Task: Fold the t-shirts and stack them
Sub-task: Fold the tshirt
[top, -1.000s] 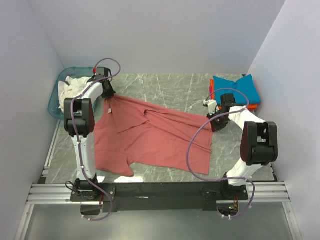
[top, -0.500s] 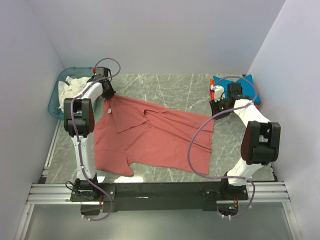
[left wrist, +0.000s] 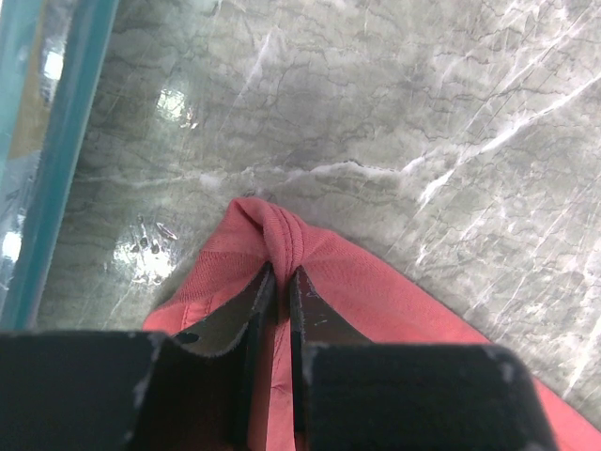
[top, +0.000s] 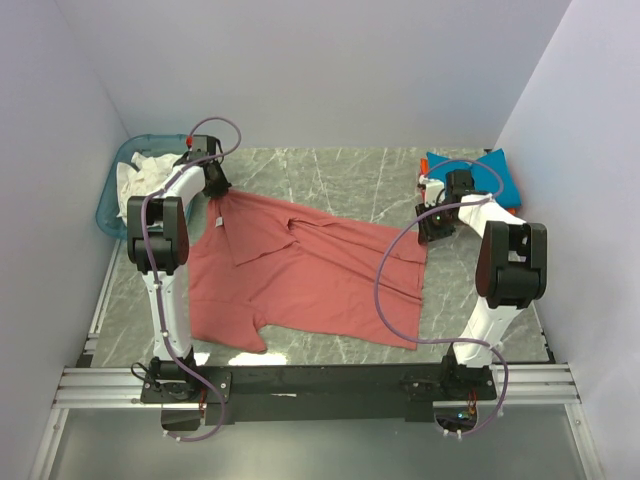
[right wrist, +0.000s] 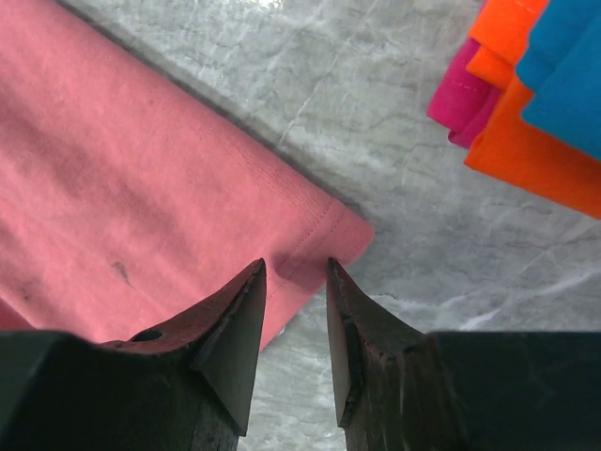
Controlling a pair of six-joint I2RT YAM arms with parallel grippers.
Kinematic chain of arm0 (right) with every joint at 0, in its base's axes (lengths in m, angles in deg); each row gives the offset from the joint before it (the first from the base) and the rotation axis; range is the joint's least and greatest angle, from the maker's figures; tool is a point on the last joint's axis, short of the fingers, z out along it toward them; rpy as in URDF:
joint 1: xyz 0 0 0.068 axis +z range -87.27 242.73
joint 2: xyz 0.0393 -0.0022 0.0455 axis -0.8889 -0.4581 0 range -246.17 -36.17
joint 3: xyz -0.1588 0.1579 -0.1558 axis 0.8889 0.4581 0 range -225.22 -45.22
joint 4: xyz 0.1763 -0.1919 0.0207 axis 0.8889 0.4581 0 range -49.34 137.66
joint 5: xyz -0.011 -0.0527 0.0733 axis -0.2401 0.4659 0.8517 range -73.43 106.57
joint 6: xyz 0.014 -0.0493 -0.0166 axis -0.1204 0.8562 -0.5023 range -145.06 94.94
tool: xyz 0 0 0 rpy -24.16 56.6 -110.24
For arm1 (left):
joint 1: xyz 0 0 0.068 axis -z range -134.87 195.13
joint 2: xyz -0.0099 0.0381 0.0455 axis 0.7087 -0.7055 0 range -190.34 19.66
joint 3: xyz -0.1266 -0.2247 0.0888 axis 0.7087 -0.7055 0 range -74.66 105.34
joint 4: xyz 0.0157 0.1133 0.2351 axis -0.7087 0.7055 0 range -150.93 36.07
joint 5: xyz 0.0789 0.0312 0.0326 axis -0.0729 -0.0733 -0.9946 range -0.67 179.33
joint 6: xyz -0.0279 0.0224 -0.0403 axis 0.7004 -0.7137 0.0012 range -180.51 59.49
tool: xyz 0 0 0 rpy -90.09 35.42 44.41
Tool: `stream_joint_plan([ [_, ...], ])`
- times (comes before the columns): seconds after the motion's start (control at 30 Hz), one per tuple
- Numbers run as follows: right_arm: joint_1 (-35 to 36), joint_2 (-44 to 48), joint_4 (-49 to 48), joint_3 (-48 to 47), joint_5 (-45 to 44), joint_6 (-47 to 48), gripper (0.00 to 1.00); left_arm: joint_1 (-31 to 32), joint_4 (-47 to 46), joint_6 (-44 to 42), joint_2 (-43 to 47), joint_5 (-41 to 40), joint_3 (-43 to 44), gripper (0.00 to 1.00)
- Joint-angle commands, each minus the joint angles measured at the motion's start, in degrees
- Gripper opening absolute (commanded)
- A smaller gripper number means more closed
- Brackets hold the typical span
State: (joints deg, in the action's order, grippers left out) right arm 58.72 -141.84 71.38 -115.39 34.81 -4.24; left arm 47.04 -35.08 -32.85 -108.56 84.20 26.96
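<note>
The red t-shirt [top: 300,275] lies spread and rumpled across the middle of the table [top: 340,170], and we place everything else by it. The teal basket [top: 104,205] sits just beyond its far left corner. The stack of folded shirts [top: 500,172], blue over orange, sits just past its far right corner.

Our left gripper [left wrist: 282,272] is clenched on a bunched fold at the far left corner. Our right gripper [right wrist: 296,265] hovers with jaws apart and empty, straddling the far right corner.

We judge the step in hand is taking that corner. We should come down squarely, catch the hem's full thickness, then close. Bare table lies beyond the shirt's far edge for stretching it flat. The stack crowds the right side, so we should lift away from it.
</note>
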Motion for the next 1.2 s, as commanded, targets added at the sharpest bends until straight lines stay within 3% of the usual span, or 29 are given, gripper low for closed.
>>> stream_joint_plan([
  [0.0, -0.1, 1.1, -1.5, -0.7, -1.3, -1.1, 0.40, -0.2, -2.6, -0.8, 1.9, 1.0, -0.1, 0.14],
  [0.47, -0.3, 0.4, -2.2, -0.5, -2.9, -2.4, 0.40, -0.2, -2.8, -0.9, 2.4, 1.7, -0.1, 0.14],
  [0.97, -0.3, -2.6, -0.4, -2.7, 0.9, -3.3, 0.38, -0.2, -2.8, -0.9, 2.6, 2.0, 0.0, 0.15],
  [1.1, -0.4, -2.2, -1.1, -2.5, 0.6, -3.6, 0.33, -0.2, -2.8, -0.9, 2.6, 2.0, 0.0, 0.15],
  [1.17, -0.4, -2.3, -1.2, -2.7, 0.6, -3.7, 0.22, -0.2, -2.8, -0.9, 2.6, 2.0, -0.2, 0.15],
])
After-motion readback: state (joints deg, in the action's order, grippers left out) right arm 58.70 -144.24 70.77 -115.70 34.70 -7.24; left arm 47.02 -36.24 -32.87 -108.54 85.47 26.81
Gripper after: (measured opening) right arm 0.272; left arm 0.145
